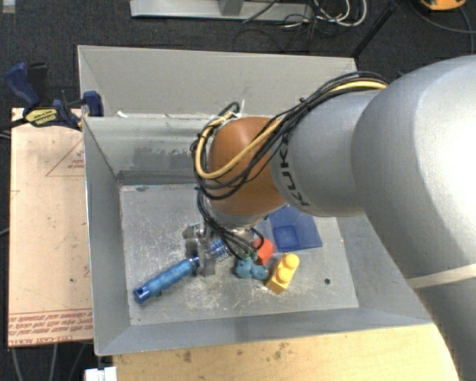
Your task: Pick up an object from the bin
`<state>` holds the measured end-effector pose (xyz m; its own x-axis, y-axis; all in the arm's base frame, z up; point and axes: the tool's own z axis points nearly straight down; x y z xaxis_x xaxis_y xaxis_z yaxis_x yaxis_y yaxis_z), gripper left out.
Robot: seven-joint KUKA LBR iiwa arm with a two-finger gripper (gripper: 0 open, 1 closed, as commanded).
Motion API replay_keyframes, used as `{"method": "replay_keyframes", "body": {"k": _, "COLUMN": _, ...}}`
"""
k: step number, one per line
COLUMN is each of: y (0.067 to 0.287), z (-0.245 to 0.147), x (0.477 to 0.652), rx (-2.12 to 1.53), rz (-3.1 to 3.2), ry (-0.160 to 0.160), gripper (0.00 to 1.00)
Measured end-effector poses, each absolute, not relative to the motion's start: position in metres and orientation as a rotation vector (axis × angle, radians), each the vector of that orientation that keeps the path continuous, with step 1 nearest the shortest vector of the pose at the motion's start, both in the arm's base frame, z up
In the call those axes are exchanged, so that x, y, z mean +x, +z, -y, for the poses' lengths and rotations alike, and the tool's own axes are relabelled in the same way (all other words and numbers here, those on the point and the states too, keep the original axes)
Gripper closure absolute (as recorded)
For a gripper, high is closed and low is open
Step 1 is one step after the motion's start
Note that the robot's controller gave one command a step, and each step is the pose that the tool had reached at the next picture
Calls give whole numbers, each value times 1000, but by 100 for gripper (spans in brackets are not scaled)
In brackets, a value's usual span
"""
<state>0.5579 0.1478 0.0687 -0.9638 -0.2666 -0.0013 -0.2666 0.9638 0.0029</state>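
Observation:
My gripper (201, 251) is low in the middle of the bin, under the orange wrist cover. It stands right at the upper right end of a blue pen-like stick (163, 281), which lies slanted towards the bin's front left. Whether it has hold of the stick is hidden. Just right of the gripper lie a small teal piece (248, 271) and an orange piece (264, 250). A yellow block (283, 274) rests a little further right.
A flat blue square pad (294, 230) lies on the bin floor to the right, partly under the arm. The big grey arm covers the bin's right side and back right corner. The bin's sloping walls rise at left and back.

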Motion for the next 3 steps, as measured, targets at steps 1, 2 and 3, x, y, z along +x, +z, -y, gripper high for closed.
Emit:
{"method": "replay_keyframes", "body": {"k": 1, "y": 82, "z": -148, "x": 558, "rx": -421, "rz": -3112, "ry": 2, "gripper": 100}}
{"method": "replay_keyframes", "body": {"k": 2, "y": 92, "z": -148, "x": 558, "rx": -419, "rz": -3112, "ry": 2, "gripper": 100}}
{"method": "replay_keyframes", "body": {"k": 3, "y": 166, "z": -149, "x": 560, "rx": -417, "rz": -3105, "ry": 3, "gripper": 100}}
